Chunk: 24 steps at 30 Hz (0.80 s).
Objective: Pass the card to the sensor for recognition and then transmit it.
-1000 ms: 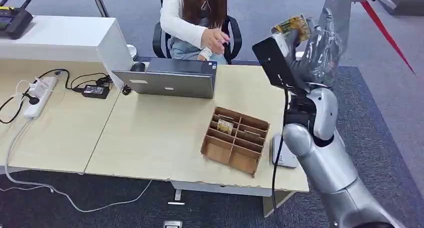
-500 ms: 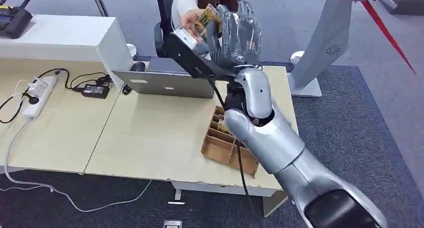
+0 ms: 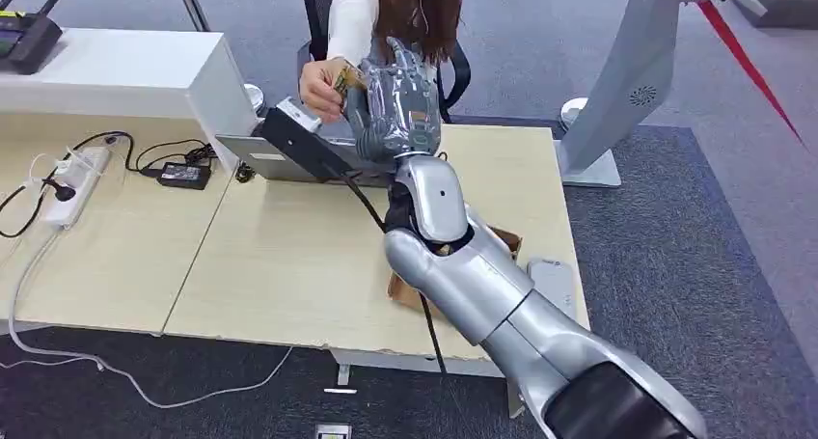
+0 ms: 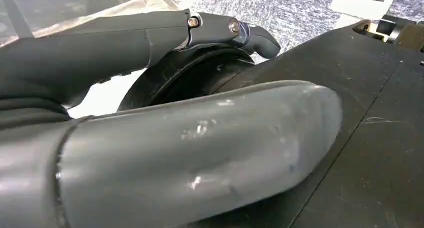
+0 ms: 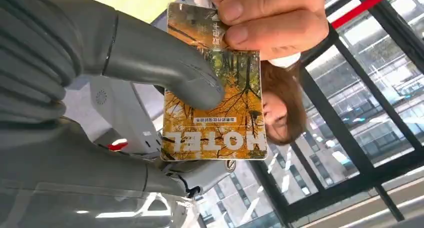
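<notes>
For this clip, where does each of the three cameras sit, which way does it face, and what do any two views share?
Head view: high on the body, looking forward and down at the table; the right arm reaches up to the person's hand.
Left wrist view: behind the left hand, close against dark parts of the robot's body.
Right wrist view: behind the right hand, facing the card that the person's fingers also pinch.
Shared: head and right wrist views both show the card between the right hand and the person's hand.
</notes>
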Available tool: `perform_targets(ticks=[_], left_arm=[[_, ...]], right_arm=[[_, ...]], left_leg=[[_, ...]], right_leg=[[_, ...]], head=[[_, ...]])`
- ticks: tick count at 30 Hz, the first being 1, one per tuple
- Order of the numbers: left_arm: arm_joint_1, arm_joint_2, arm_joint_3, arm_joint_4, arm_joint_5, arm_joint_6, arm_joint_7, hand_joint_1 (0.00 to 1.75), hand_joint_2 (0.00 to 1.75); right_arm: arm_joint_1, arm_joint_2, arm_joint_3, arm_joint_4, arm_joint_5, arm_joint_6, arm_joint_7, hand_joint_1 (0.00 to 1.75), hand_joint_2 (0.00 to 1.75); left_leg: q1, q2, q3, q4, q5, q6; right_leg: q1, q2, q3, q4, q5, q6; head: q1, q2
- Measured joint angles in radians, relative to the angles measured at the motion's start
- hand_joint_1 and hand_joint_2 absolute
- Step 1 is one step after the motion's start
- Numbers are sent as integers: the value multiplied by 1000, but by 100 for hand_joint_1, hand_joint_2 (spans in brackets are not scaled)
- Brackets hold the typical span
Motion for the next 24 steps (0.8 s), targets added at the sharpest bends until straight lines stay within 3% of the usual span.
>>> perform_targets(ticks=[3, 5, 6, 7, 23, 24], left_arm=[[0, 0, -3, 0, -3, 0, 0, 0, 0], [0, 0, -4, 0, -3, 0, 0, 0, 0], [0, 0, -4, 0, -4, 0, 0, 0, 0], [0, 0, -4, 0, -5, 0, 0, 0, 0], [0, 0, -5, 0, -13, 2, 10, 0, 0], [0, 0, -5, 0, -13, 3, 10, 0, 0]], right_arm=[[-4, 7, 5, 22, -9, 0, 0, 175, 175], [-5, 11, 10, 36, -18, 0, 0, 150, 175], [-6, 12, 12, 41, -20, 0, 0, 89, 175], [-7, 13, 14, 46, -23, 0, 0, 0, 175], [-3, 21, 31, 76, -139, -54, -55, 0, 175], [2, 19, 31, 66, -145, -56, -58, 0, 0]], left_leg=[[0, 0, 0, 0, 0, 0], [0, 0, 0, 0, 0, 0], [0, 0, 0, 0, 0, 0], [0, 0, 0, 0, 0, 0], [0, 0, 0, 0, 0, 0], [0, 0, 0, 0, 0, 0]], right_leg=[[0, 0, 0, 0, 0, 0], [0, 0, 0, 0, 0, 0], [0, 0, 0, 0, 0, 0], [0, 0, 0, 0, 0, 0], [0, 0, 0, 0, 0, 0], [0, 0, 0, 0, 0, 0]], head=[[0, 0], [0, 0], [0, 0], [0, 0], [0, 0], [0, 0]])
